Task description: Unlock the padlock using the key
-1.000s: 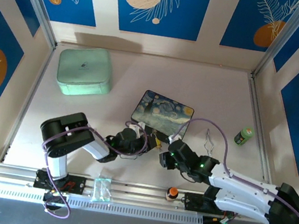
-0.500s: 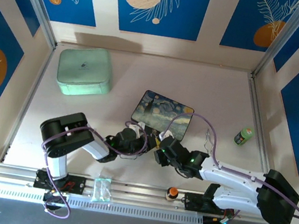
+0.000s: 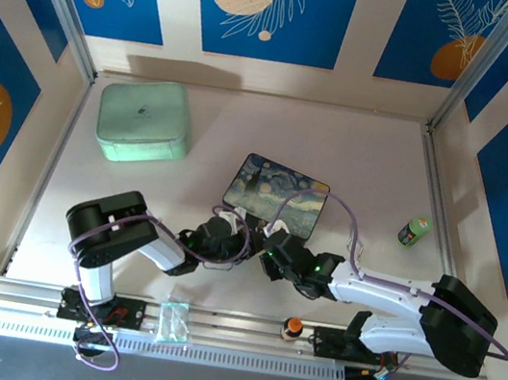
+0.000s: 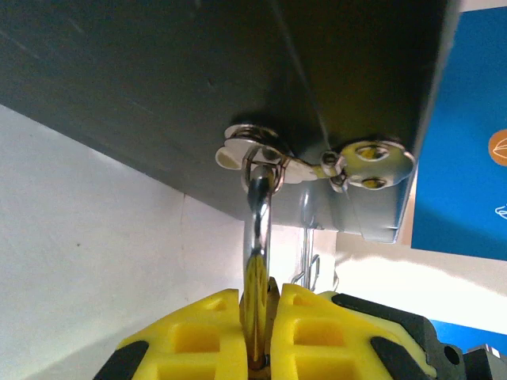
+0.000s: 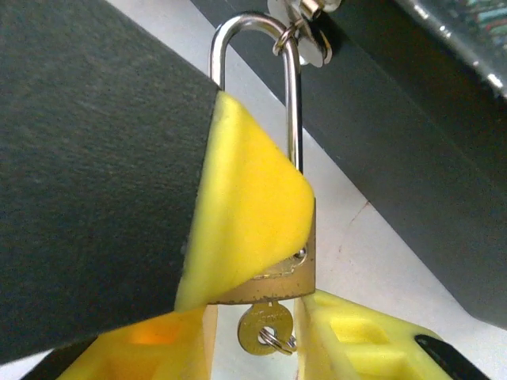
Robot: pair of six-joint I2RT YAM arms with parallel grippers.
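Landmark: starry-night box (image 3: 278, 194), lying flat on the bench (image 3: 246, 120); every place below is given relative to it.
Padlock (image 5: 305, 265): hangs at the box's near edge, with its silver shackle threaded through the ring of the box's clasp (image 4: 317, 162) and its brass body pointing away from the box.
Key (image 5: 265, 328): seated in the keyway at the end of the padlock body farthest from the box; its small head and split ring stick out.
Left claw (image 4: 257, 340): comes in from the box's near-left side, closed flat on the padlock body with one yellow pad on each face, steadying it.
Right claw (image 5: 257, 352): comes in from the box's near-right side, with its jaws parted around the key head. A gap shows on at least one side, so it is judged not yet to be gripping.
Step in hand: judged to be closing on the key head, then turning it.
Risk 1, missed pinch: the head is tiny and thin, so jaws closing off-centre could catch only the ring or slide off.
Risk 2, key withdrawn: any pull away from the box during the turn could draw the key out of the keyway.
Risk 3, body rotates: if the left claw's hold slips, the padlock could swivel on the clasp ring with the key, and the lock would stay shut.
Risk 4, box dragged: too much torque or pull could tug the box across the bench by its clasp.
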